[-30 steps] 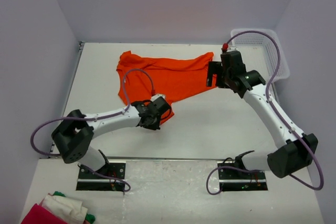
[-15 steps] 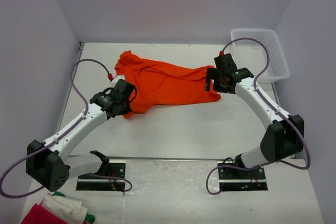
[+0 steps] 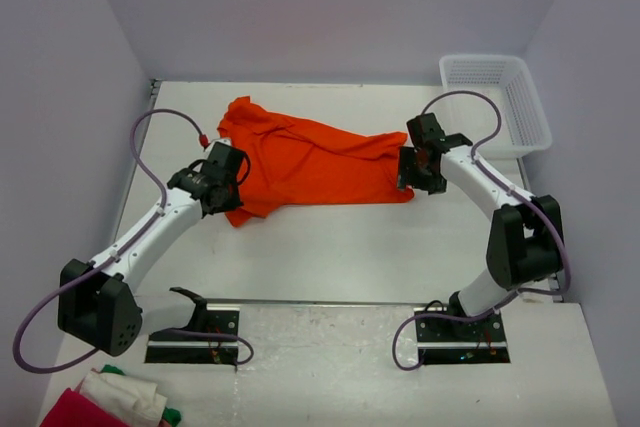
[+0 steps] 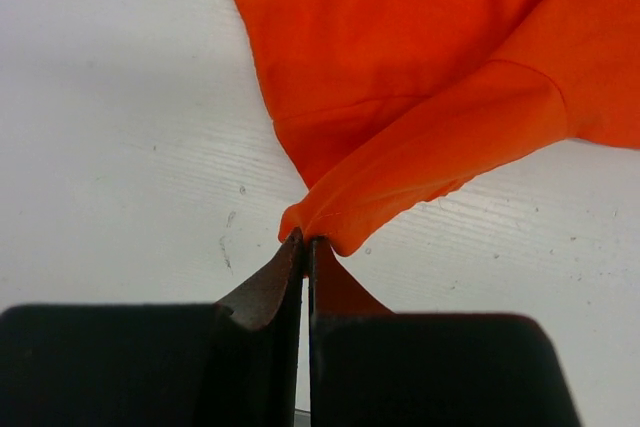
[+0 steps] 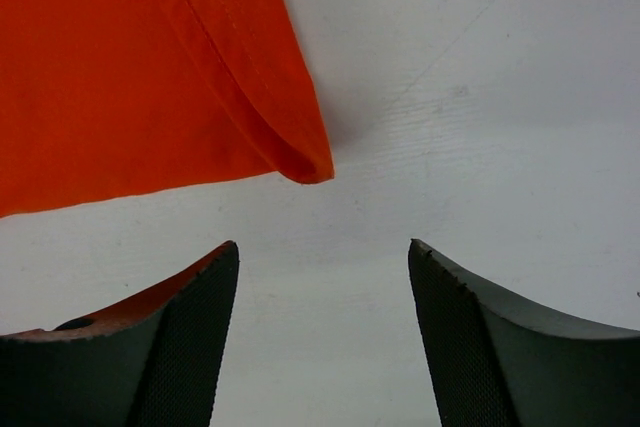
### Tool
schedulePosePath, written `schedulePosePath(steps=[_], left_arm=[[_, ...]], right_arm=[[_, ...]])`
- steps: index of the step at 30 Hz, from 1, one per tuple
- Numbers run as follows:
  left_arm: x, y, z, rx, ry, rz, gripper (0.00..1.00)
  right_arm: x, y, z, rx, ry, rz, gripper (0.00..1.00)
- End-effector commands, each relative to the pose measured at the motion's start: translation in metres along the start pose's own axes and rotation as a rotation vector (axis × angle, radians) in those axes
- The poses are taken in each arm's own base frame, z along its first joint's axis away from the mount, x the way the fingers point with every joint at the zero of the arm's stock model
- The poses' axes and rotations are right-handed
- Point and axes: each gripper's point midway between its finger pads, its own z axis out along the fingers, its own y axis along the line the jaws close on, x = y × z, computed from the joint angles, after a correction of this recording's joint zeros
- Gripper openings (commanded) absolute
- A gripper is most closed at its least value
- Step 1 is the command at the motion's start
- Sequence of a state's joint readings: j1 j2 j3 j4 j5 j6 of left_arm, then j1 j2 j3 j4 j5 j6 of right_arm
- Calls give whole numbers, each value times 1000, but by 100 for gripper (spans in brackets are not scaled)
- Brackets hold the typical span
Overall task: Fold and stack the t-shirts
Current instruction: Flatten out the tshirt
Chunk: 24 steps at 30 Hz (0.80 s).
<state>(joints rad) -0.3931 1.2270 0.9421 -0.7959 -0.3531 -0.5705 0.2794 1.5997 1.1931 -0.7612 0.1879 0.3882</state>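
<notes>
On the table point(image 3: 330, 247), left hand point(image 4: 305, 243) pinches the orange t-shirt point(image 3: 310, 162); right hand point(image 5: 322, 243) stands open at its corner.

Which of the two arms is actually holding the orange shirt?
The left arm: its jaws are pinched shut on the shirt. On the right arm the jaws stand open, the shirt's corner just ahead.

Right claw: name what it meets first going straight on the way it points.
Probably the hemmed corner of the bright orange cloth t-shirt, just ahead of the right claw; depth is unclear, so possibly the white table first.
</notes>
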Motion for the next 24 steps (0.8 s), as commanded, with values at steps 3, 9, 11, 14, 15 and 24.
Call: schedulePosePath(steps=[3,9,11,14,15,24], left_arm=[[-10,-7,5,43,-28,23,0],[-13,-6,7,51,-27,29,0],[-13,-9,6,67,-28,28,0],[-12,-10,7,72,-24,27,0],[-12,-10,7,73,-22,28,0],[-12,-14,8,88,-18,33,0]], right_arm=[[8,7,12,-37,28,0,63],[10,10,24,-33,51,-1,54],[10,10,30,-26,61,-8,52],[5,10,35,-12,62,-17,50],[4,10,37,-8,64,-19,50],[-12,7,49,13,59,-18,46]])
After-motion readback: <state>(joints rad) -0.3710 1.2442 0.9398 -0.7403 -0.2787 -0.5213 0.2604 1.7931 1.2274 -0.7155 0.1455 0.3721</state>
